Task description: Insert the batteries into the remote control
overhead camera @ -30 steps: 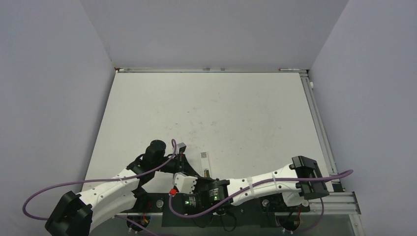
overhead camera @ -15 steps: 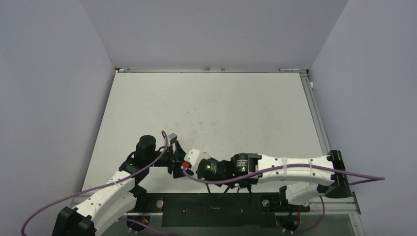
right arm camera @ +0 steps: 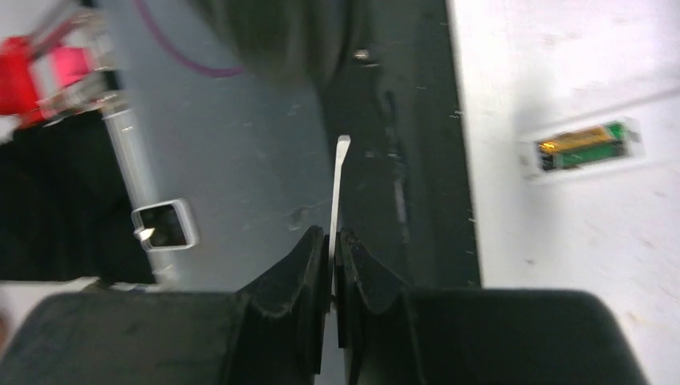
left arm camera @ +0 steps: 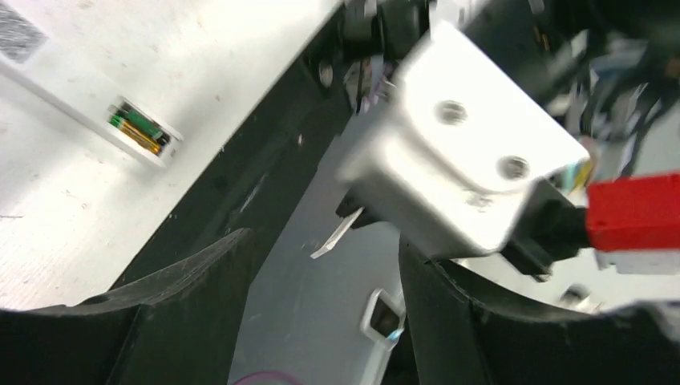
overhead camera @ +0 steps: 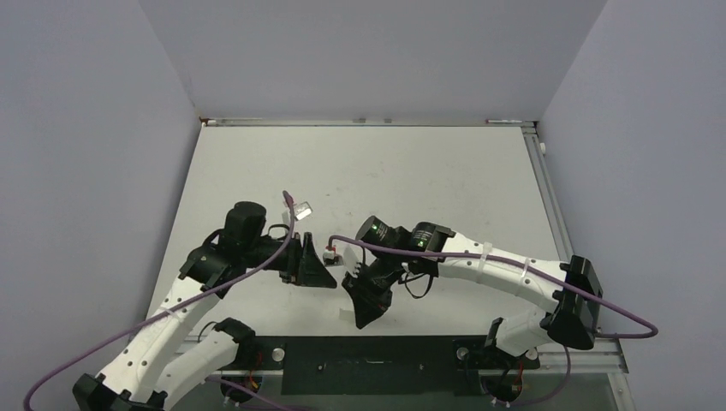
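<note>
The white remote control (right arm camera: pixel 581 148) lies flat on the table with its recess up. Two batteries (right arm camera: pixel 579 144) sit side by side in it, one gold-orange, one dark with green. The left wrist view shows the same remote control (left arm camera: pixel 76 84) and batteries (left arm camera: pixel 138 130) at upper left. My right gripper (right arm camera: pixel 333 241) is shut on a thin white plate (right arm camera: pixel 337 184), seen edge-on, held in the air beside the remote. My left gripper (left arm camera: pixel 321 265) is open and empty, facing the right wrist. From above, the left gripper (overhead camera: pixel 324 272) and right gripper (overhead camera: pixel 363 315) stand close together, and the remote is hidden.
The right arm's white camera block (left arm camera: pixel 457 160) with a red plug (left arm camera: pixel 633 212) hangs close in front of the left gripper. A black base plate (overhead camera: pixel 368 364) runs along the near edge. An aluminium rail (overhead camera: pixel 548 197) borders the table's right side. Grey walls enclose the table.
Both arms have risen and swung away from the near edge toward the table's middle. The left gripper has opened. The right gripper stays shut, and the remote is now covered from above.
</note>
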